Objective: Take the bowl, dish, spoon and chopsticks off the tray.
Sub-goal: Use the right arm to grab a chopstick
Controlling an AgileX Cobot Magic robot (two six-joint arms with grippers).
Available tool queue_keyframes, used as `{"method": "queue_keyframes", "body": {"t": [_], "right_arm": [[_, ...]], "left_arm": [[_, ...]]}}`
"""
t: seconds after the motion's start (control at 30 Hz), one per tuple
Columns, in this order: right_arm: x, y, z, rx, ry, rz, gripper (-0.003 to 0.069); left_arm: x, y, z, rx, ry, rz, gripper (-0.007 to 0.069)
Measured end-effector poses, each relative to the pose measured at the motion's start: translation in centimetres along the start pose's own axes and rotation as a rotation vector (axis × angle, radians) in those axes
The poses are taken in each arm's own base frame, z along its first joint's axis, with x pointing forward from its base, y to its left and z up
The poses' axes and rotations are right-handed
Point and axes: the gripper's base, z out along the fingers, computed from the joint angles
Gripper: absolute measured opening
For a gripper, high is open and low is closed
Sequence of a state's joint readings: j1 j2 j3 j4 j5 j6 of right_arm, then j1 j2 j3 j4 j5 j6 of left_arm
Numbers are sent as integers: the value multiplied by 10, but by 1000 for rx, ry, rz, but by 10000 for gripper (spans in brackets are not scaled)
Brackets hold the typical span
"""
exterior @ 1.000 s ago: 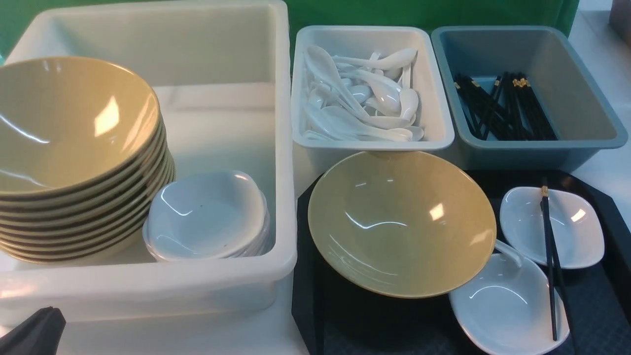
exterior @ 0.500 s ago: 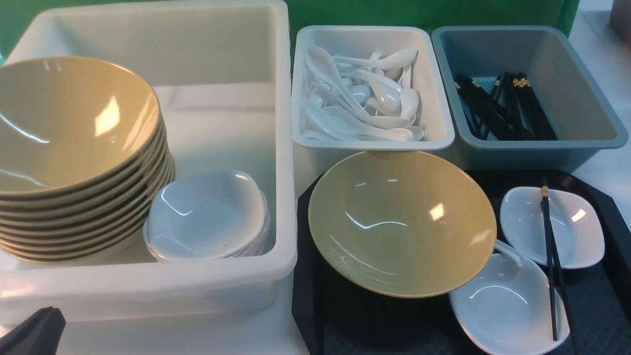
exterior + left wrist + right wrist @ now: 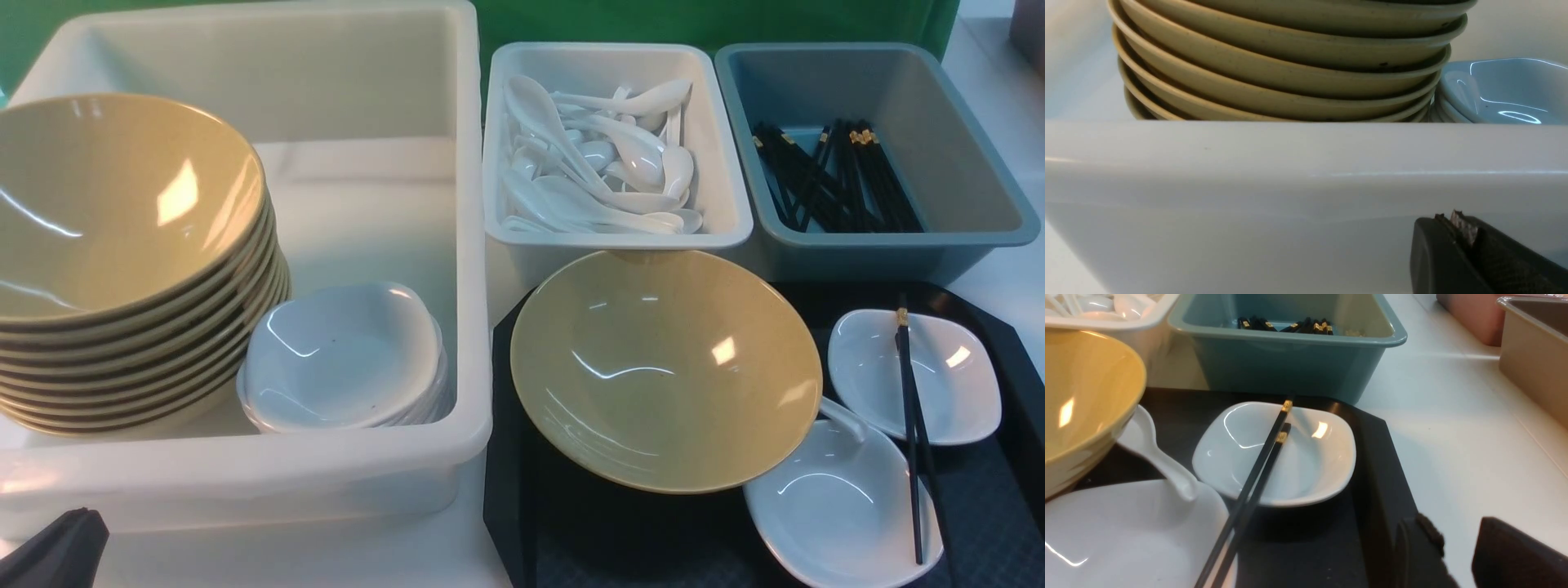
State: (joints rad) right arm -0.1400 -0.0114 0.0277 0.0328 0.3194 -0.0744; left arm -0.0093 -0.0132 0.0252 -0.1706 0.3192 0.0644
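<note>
Across the white table (image 3: 1457, 428), nothing has shifted: our left claw (image 3: 1453, 218) remains clenched, our right claw (image 3: 1457, 539) parted and unloaded, and the bowl (image 3: 665, 371), spoon (image 3: 1155, 453) and chopsticks (image 3: 912, 425) await clearing, lower right of the front frame.

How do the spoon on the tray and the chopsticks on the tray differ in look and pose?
The spoon is glossy white, while the chopsticks are black with gold bands. The spoon has a curved handle; the chopsticks are straight and longer. The spoon's handle tip rests over one white dish, whereas the chopsticks lie across both. Neither is gripped.
</note>
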Motion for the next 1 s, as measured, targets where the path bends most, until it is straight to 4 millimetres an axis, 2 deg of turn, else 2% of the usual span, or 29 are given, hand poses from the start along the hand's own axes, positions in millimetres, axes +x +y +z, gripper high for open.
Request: {"method": "queue_keyframes", "body": {"t": [0.33,0.77,0.83,0.97,1.0], "right_arm": [[0,0,0,0,0,0,238],[-1,0,0,1,-9,0,238],[-6,0,0,5,-63,-1,238],[-28,-2,-5,24,-318,1,238],[-43,-3,-11,36,-490,4,238]], "left_arm": [[-4,0,0,-3,-49,1,-1],[-42,3,-10,-31,-483,1,-1],[-48,3,-14,-36,-552,-1,-1],[-55,4,-19,-42,-653,-2,-1],[-57,4,-20,-44,-680,-2,-1]]}}
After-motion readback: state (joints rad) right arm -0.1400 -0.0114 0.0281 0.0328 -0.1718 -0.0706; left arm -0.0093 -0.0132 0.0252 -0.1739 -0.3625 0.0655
